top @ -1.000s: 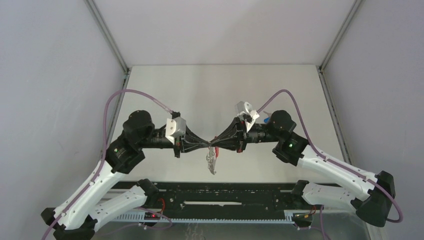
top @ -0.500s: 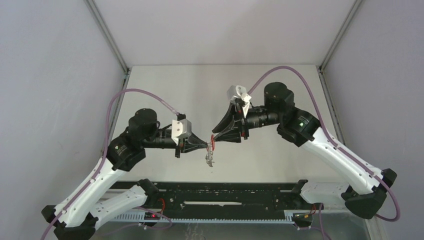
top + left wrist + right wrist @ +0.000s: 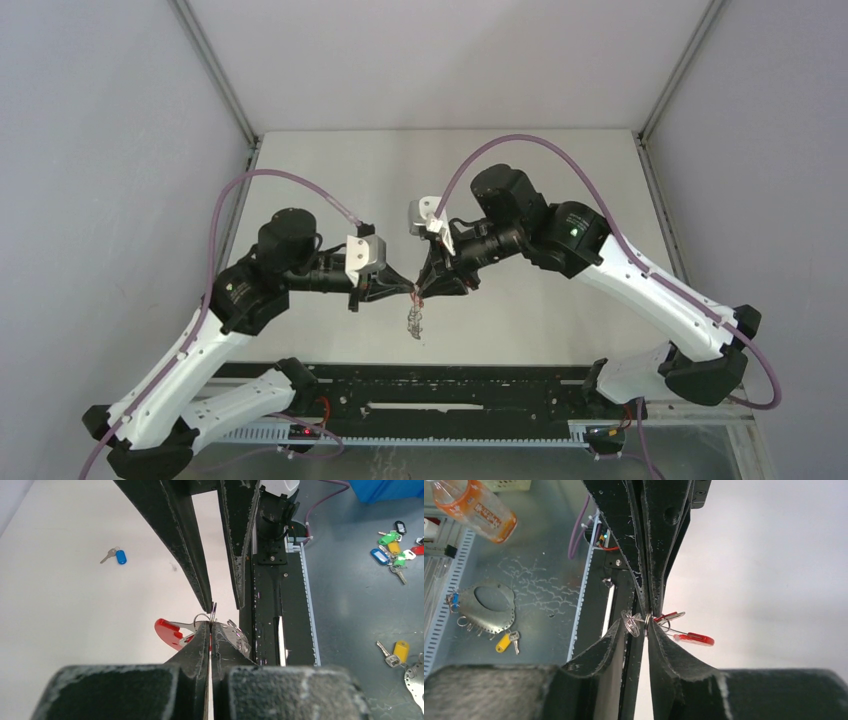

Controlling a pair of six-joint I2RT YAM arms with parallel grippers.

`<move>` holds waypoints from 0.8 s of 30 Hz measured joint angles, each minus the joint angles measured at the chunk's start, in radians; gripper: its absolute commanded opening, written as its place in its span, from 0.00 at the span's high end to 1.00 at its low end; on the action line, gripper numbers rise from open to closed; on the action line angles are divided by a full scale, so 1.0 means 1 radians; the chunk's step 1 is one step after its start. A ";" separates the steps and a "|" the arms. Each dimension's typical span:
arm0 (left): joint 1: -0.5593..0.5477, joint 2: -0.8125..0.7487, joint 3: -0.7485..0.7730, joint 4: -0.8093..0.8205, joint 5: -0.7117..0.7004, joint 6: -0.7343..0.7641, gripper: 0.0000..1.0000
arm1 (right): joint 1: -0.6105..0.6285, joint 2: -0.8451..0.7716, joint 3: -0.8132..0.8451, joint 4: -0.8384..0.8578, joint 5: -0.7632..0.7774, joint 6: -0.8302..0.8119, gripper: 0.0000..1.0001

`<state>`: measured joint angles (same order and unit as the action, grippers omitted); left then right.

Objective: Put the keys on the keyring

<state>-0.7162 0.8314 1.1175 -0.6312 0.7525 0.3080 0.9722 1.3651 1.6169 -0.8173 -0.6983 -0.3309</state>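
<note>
My left hand [image 3: 210,626] pinches the keyring [image 3: 172,630] tight in the air – to steady it. My right hand [image 3: 646,624] (fingers [image 3: 669,655] apart) is at a ring. The blue key [image 3: 116,556] lies on the tabletop [image 3: 75,610].

support: flat matt white tabletop [image 3: 400,160], rectangular, with pale grey walls [image 3: 100,150] standing at its left, right and far edges. a black metal rail [image 3: 450,385] runs along the near edge and spans most of the width. lying directly on the tabletop: one small silver metal key with a blue oblong plastic tag [image 3: 116,556], flat, well apart from the rail on its far side. tag end lies nearer the rail than the blade.
</note>
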 measured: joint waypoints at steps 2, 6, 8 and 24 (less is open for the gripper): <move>-0.002 0.005 0.005 -0.011 0.000 0.006 1.00 | 0.010 0.008 0.012 -0.019 0.018 -0.011 0.71; -0.002 0.013 0.011 -0.023 -0.003 0.008 1.00 | 0.020 0.025 0.031 -0.039 0.047 -0.028 0.73; -0.002 0.014 0.011 -0.024 -0.006 0.009 1.00 | 0.026 0.028 0.032 -0.040 0.060 -0.032 0.77; -0.003 -0.008 0.011 -0.028 -0.008 0.027 0.66 | -0.023 -0.099 -0.208 0.200 0.051 0.078 1.00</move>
<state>-0.7197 0.8238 1.1282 -0.6594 0.7448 0.3347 0.9497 1.2663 1.4090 -0.6174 -0.6472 -0.2527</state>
